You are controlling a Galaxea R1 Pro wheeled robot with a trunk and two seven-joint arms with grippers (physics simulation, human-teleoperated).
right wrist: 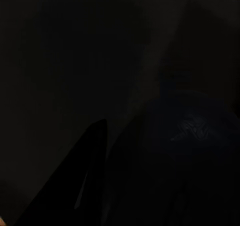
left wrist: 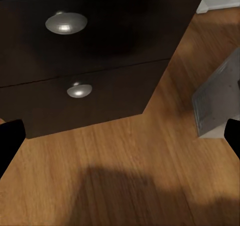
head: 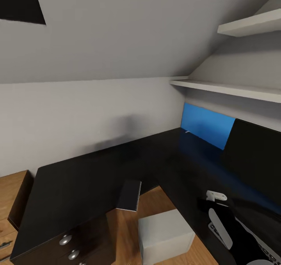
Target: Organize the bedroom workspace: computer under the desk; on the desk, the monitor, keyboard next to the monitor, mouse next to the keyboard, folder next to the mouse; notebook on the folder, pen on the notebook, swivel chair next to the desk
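Black and glossy, the L-shaped counter [head: 89, 179] runs along a pale wall under a sloping ceiling and turns toward the right side of the head view. Two white shelves [head: 230, 88] are fixed to the wall above its right wing. On that wing a wide black monitor [head: 255, 155] stands upright, and a bright blue panel stands upright against the wall just behind and to the left of it. At the counter's left end are black drawers [left wrist: 75, 61] with round silver knobs [left wrist: 66, 23]; a light wooden cabinet [head: 11, 202] stands beside them. On the wooden floor [left wrist: 125, 156] in the inner corner of the counter sits the light grey computer [head: 166, 233], a plain box partly tucked under the counter's edge. A small dark notebook [head: 129, 195] with a pale edge lies at the inner corner of the counter, overhanging its edge. At the lower right, the right arm [head: 230, 228], black with white panels, reaches over the counter, where a strip of keyboard [head: 271, 253] shows at the frame edge. The right claw's state cannot be told; its wrist view is almost wholly dark. The left claw [left wrist: 120, 136] points down at the floor near the drawers with its fingers [left wrist: 10, 141] wide apart, holding nothing.
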